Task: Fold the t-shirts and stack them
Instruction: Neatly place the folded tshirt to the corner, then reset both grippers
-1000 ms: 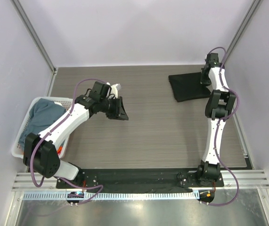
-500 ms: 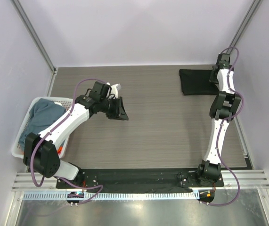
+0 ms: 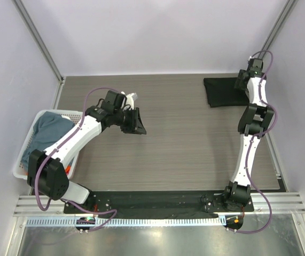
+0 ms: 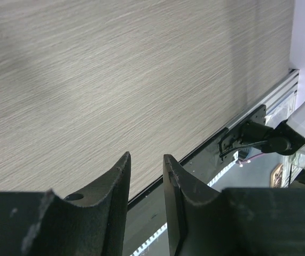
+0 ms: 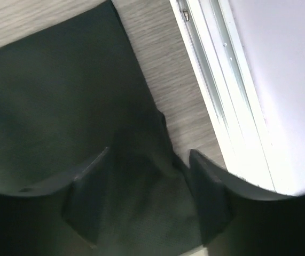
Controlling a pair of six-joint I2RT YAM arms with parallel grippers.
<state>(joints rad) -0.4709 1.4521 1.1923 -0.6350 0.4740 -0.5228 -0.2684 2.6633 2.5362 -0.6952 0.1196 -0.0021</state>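
A folded black t-shirt (image 3: 223, 92) lies flat at the back right corner of the table. My right gripper (image 3: 243, 80) hovers over its right edge. In the right wrist view the black t-shirt (image 5: 61, 96) fills the left side, and the right gripper (image 5: 149, 154) is open with cloth lying under the gap between its fingers. A slate blue-grey t-shirt (image 3: 48, 128) sits bunched in the white basket (image 3: 21, 165) at the left. My left gripper (image 3: 136, 122) hangs over bare table left of centre. The left gripper (image 4: 146, 157) stands a little open with nothing in it.
The table's right edge and its metal rail (image 5: 216, 80) run close beside the black shirt, with the wall just beyond. A black base strip and aluminium rail (image 3: 157, 205) cross the near edge. The right arm's base (image 4: 259, 138) shows in the left wrist view.
The right gripper carried the black t-shirt right and toward the back corner, then opened and let it go. The left arm has barely moved.
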